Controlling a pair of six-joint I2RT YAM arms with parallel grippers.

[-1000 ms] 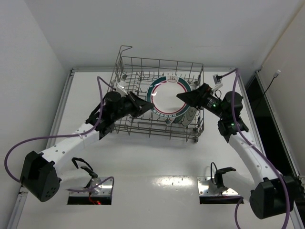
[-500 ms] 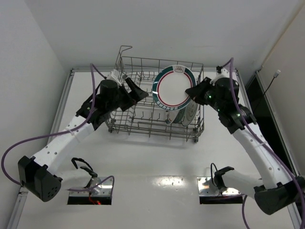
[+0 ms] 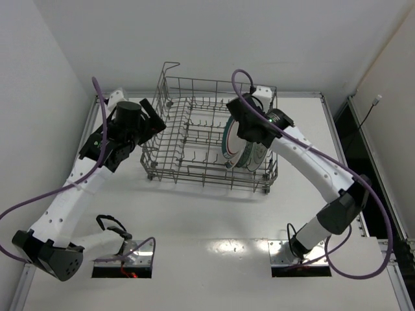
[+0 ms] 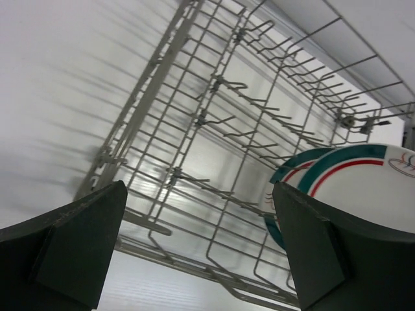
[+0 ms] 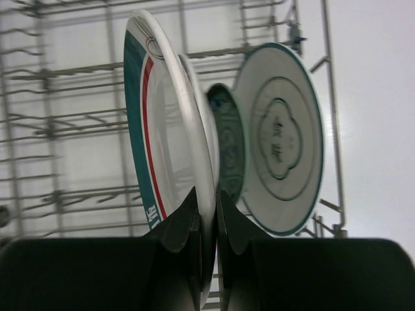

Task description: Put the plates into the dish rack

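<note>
A: Right gripper (image 5: 206, 201)?

B: Closed thin on the rim of a banded plate (image 5: 137, 129), one finger on each face. The plate stands on edge. Holding it by the rim keeps both faces clear, so it can go down between the tines.

A: Where is it relative to the rack (image 3: 194, 170)?

B: Inside, at the right end, seen from above. It is the leftmost of the row. Close behind it is the second banded plate (image 4: 290, 170), then the green plate (image 5: 227, 139), then the centre-pattern plate (image 5: 279, 139) nearest the right wall. All stand upright and roughly parallel.

A: Is it seated?

B: Cannot tell. Its lower edge is hidden by the fingers in the wrist view and by the arm from above. I judge it is at or near its slot, because it lines up with its neighbours.

A: Left gripper (image 4: 200, 194)?

B: Wide open, with nothing between the fingers. It hangs off the left side of the rack, above the counter (image 3: 214, 220), facing across the wires toward the plates. It is well apart from them, which keeps it out of the right arm's way.

A: Progress?

B: Four plates are in the rack. I see none on the counter, so this reads as the last placement. What remains is release and a straight lift. The risk is that the plate tips onto its neighbour if the slot has not caught it.
</note>
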